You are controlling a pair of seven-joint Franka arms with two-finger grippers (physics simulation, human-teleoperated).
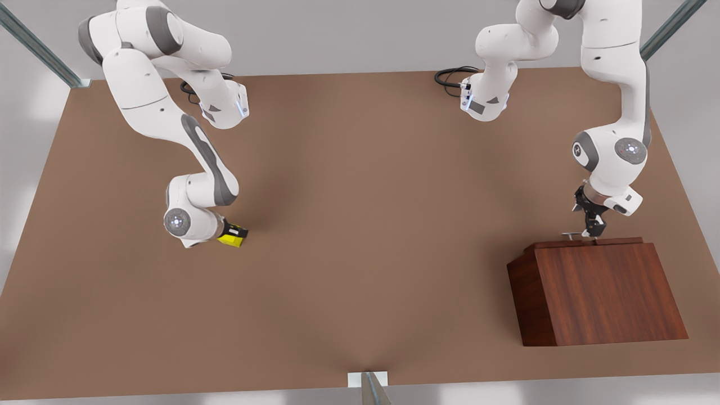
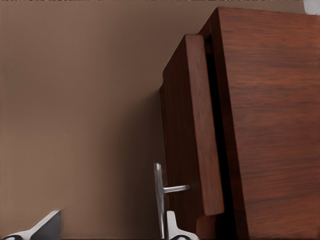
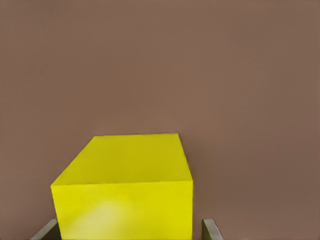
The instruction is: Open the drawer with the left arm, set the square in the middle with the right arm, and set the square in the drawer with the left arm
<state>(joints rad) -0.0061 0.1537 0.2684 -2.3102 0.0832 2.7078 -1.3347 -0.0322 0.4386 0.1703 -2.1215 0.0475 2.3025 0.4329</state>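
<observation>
Left gripper (image 1: 592, 229) jaws straddle drawer (image 2: 192, 130) handle (image 2: 159, 197), unclosed; pull straight. Right gripper (image 1: 235, 235) jaws flank square (image 3: 125, 187); grip unconfirmed.

Bright yellow square (image 3: 125, 187); reddish-brown wood-grain drawer (image 2: 192, 130), silver handle (image 2: 159, 197); matte brown tabletop (image 1: 360, 225); seemingly black claws.
</observation>
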